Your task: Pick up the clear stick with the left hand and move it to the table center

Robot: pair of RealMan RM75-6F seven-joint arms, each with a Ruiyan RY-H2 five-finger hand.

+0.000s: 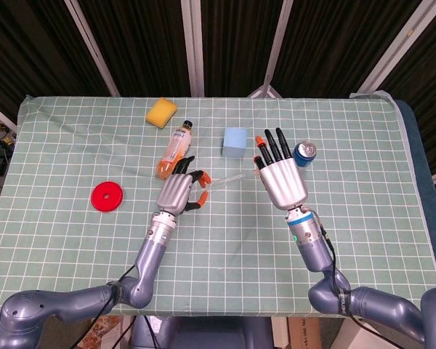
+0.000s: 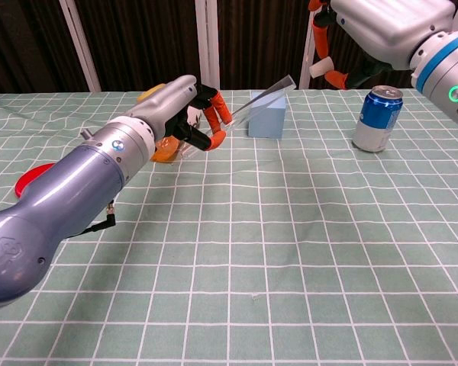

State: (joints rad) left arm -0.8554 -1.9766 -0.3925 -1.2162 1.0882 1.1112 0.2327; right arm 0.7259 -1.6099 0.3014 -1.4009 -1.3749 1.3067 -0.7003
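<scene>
My left hand (image 1: 179, 192) (image 2: 185, 114) pinches one end of the clear stick (image 1: 227, 179) (image 2: 264, 94) between its orange-tipped fingers. The stick is lifted off the cloth and slants up to the right, its free end just past the top of the blue cube (image 2: 267, 115) in the chest view. My right hand (image 1: 280, 174) (image 2: 351, 38) hovers open above the table, fingers spread, holding a small white cap between its fingertips, to the right of the stick.
An orange-juice bottle (image 1: 172, 149) lies behind my left hand, a yellow sponge (image 1: 160, 112) farther back. The blue cube (image 1: 235, 141) and a blue soda can (image 1: 304, 153) (image 2: 376, 118) stand mid-back. A red disc (image 1: 107, 195) lies at the left on the green checked cloth (image 1: 225, 240).
</scene>
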